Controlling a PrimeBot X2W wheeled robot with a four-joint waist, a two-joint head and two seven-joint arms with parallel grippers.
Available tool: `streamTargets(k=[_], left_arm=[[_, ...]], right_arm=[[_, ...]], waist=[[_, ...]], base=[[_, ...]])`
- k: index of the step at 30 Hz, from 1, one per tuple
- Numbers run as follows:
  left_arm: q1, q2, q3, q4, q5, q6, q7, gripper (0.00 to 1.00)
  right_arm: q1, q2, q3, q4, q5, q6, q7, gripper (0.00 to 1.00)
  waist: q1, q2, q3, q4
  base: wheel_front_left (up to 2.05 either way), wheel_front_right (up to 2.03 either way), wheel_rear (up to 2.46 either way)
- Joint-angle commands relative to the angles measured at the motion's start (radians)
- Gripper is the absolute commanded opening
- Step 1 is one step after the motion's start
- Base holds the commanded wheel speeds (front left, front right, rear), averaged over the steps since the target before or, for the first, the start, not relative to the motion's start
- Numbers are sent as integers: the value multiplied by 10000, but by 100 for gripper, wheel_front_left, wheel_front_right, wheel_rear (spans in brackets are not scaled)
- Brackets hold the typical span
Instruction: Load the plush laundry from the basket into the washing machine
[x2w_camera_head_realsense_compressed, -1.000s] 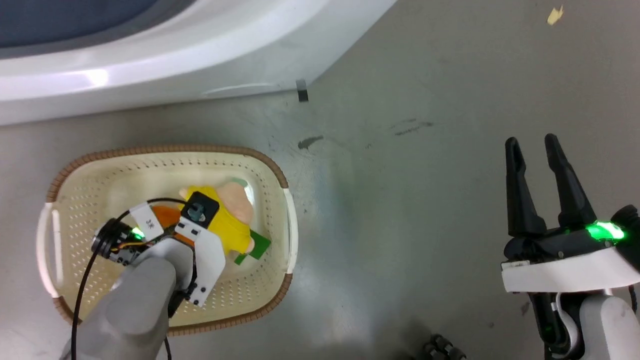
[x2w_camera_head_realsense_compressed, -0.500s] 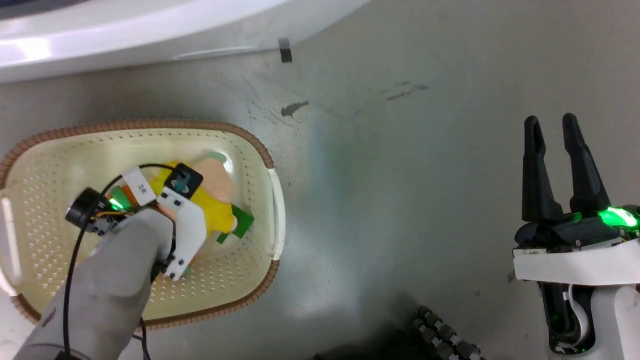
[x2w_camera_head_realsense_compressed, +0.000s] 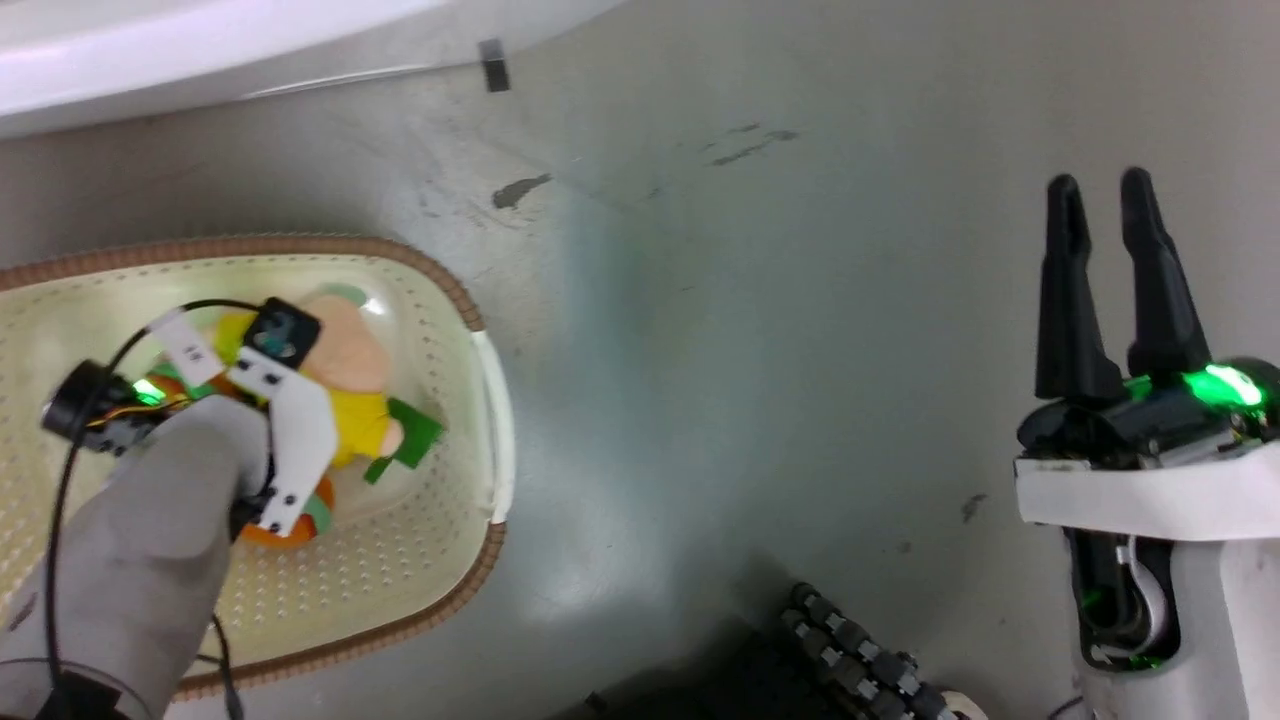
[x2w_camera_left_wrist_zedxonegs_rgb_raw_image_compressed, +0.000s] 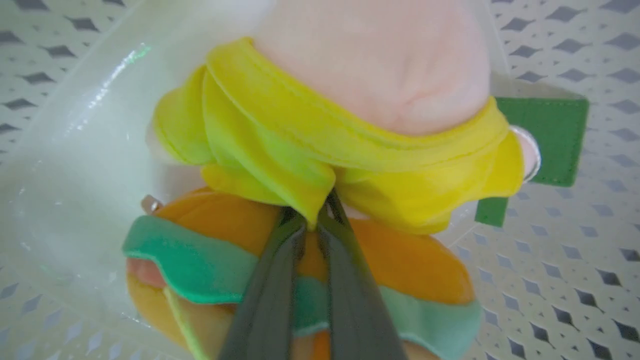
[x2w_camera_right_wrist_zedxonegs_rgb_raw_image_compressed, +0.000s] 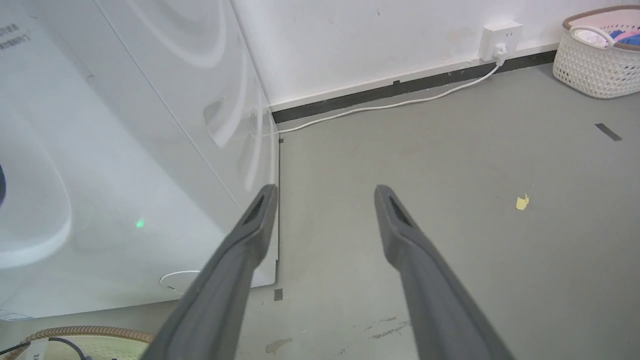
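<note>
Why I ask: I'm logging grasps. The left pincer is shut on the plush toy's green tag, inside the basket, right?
Not quite. The left wrist view shows the left pincer shut on a fold of the yellow top of the plush toy, not the green tag, which sticks out free to the side. It is inside the basket.

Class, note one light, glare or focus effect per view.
Head view: a green lamp glows by the right pincer, glare whitens the washing machine. Left wrist view: the left pincer looks soft, the plush laundry sharper. Right wrist view: the machine's side mirrors a green spot.
</note>
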Motion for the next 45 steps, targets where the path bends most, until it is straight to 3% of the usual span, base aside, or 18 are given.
streamTargets(k=[1, 10, 18, 26, 28, 29, 37, 45], left_arm=[[-16, 271, -108, 482, -185, 164, -62, 0], [1208, -700, 153, 513, -817, 315, -1576, 0], [2301, -2031, 935, 315, -1939, 158, -3972, 0], [3132, -2601, 1645, -471, -2641, 48, -4893, 0], [3661, -2605, 2131, -1804, -2612, 267, -4927, 0], [3661, -2605, 2131, -1804, -2612, 267, -4927, 0], [5947, -2556, 4256, -6978, -1531, 1060, -4933, 0], [6192, -2705, 5586, -9818, -740, 1075, -4934, 0]], right_arm=[[-275, -4, 91, -27, 141, -7, -118, 100], [146, -4, -147, 392, -300, -7, -120, 100], [1065, -4, -588, 476, -1103, -7, -120, 100], [1693, -4, -632, 530, -1866, -7, -120, 100], [1984, -4, -747, 552, -2018, -7, -120, 100], [1984, -4, -747, 552, -2018, -7, -120, 100], [2363, -4, -749, 554, -2173, -7, -120, 100], [2211, -4, -577, 410, -2129, -7, -120, 100]], waist=[[0, -1, -128, -213], [0, -1, -2393, 371], [0, -1, -4550, 1487], [0, -1, -5773, 2240], [0, -1, -6172, 2556], [0, -1, -6172, 2556], [0, -1, -6718, 2934], [0, -1, -6068, 2798]], base=[[0, 0, 0], [0, 0, 0], [0, 0, 0], [0, 0, 0], [0, 0, 0], [0, 0, 0], [0, 0, 0], [0, 0, 0]])
